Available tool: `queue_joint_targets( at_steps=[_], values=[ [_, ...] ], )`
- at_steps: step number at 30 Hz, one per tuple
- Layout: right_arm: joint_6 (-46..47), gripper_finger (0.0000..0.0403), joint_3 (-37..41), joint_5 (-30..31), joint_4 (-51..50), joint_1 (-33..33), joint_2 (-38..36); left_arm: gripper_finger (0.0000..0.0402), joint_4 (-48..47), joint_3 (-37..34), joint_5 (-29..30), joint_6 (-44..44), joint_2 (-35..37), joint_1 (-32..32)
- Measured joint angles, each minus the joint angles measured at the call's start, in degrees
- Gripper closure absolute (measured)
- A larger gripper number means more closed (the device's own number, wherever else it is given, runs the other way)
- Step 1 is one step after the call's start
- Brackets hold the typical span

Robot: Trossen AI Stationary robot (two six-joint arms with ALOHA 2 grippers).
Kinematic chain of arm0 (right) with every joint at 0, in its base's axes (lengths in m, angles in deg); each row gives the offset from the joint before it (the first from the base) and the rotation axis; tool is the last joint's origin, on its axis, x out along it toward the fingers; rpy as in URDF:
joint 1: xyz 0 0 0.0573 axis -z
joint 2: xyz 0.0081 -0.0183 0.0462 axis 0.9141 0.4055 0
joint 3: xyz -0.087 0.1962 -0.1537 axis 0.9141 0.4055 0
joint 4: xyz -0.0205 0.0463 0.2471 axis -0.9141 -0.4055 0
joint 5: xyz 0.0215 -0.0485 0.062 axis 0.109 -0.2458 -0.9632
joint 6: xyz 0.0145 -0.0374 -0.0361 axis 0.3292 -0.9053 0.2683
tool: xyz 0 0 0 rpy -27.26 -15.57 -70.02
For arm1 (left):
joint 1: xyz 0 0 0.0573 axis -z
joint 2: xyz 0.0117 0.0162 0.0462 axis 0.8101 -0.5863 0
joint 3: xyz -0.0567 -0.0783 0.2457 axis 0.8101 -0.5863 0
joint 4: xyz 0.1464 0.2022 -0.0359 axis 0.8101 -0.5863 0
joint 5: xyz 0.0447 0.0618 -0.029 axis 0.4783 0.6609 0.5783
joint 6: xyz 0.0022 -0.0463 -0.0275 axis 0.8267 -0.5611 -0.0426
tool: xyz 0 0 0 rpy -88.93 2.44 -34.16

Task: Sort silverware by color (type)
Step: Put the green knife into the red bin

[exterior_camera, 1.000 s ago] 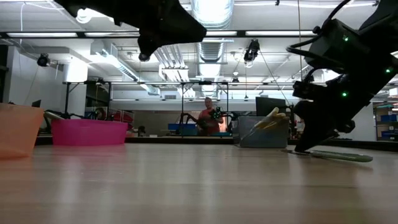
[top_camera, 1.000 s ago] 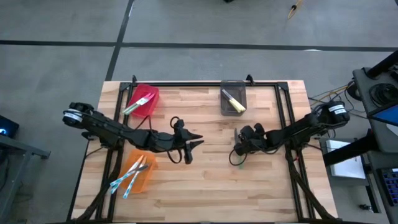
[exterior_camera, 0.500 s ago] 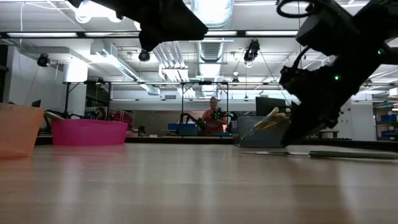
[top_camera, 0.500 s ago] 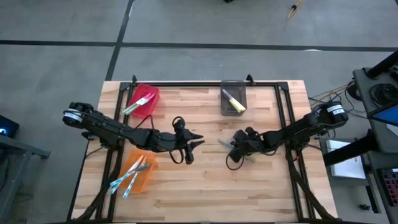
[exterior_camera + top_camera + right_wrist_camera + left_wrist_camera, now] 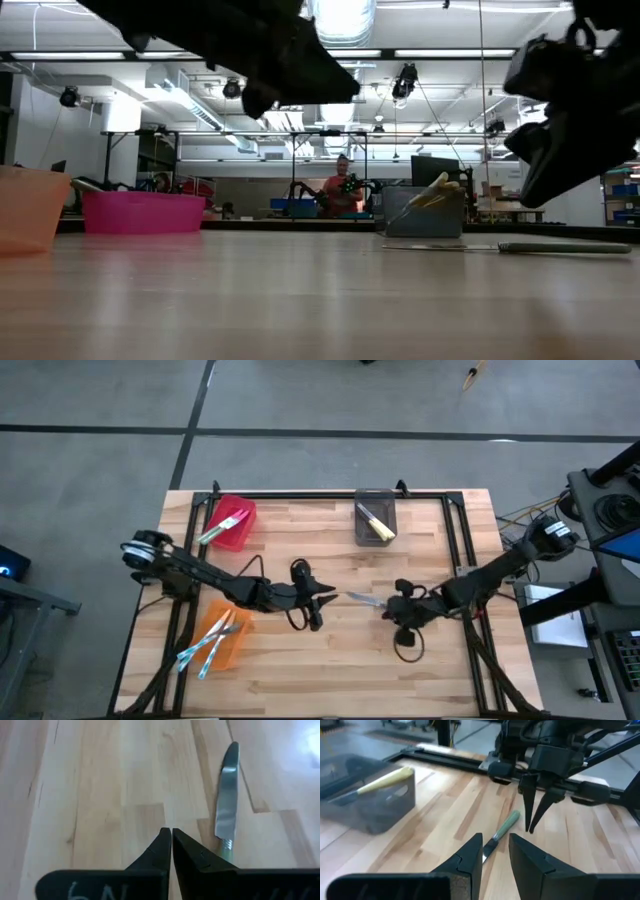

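Over the last second we have watched the right gripper turn the green-handled knife roughly in place near the middle of the tabletop, and now it has let go — the knife lies flat on the bare wood, blade pointing toward the left edge, with the right gripper just beside its handle and raised off it. The right wrist view shows its fingers pressed together with nothing between them, the knife lying alongside their tips. Meanwhile our left gripper has slid forward from its waiting spot; it now hovers just short of the blade tip, jaws partly spread and empty, and its wrist view frames the knife directly ahead. We read this as a handover across the middle — the right arm has turned the piece toward the left arm. The green knives already sit in the red bin near the back left corner, the blue ones in the orange bin by the left edge, and the yellow ones in the grey bin at the back edge. So this looks like the last loose piece. What remains, in our judgement, is for the left gripper to close on it and carry it to the red bin.
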State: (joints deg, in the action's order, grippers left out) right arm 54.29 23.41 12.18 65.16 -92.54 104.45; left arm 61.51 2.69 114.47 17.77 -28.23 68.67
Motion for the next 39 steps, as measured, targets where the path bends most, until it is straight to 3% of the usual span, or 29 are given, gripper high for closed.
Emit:
queue_joint_targets(
  at_steps=[5, 8, 13, 17, 21, 31, 39],
  values=[
    [-0.1, 0.0394, 3.6, 8.3, 0.6, -3.6, -2.5, 0.0302, 7.7, 0.8, -0.6, 4.7, -5.3, -0.8],
    [0.2, 0.0394, 6.3, 12.0, 2.4, -4.5, -4.3, 0.0281, 7.6, 4.0, -5.3, 8.4, -8.2, -2.3],
    [1.6, 0.0394, 10.9, 12.7, 6.5, -4.5, -7.3, 0.0257, 5.9, 9.9, -7.5, 17.4, -14.3, -4.7],
    [8.7, 0.0389, 11.9, 14.0, 6.5, -4.5, -7.8, 0.0269, 5.7, 11.9, -9.3, 18.4, -18.8, -7.1],
    [11.5, 0.0359, 12.0, 14.0, 6.6, -4.5, -7.2, 0.0296, 5.8, 12.3, -13.6, 16.8, -22.4, -8.9],
    [10.9, 0.0234, 11.6, 15.6, 6.6, -4.5, -2.6, 0.0326, 4.8, 12.0, -13.6, 13.1, -27.3, -9.5],
    [11.0, 0.0224, 13.0, 15.8, 8.3, -4.5, 1.6, 0.0326, 4.7, 12.3, -13.5, 11.0, -29.2, -10.4]
  ],
)
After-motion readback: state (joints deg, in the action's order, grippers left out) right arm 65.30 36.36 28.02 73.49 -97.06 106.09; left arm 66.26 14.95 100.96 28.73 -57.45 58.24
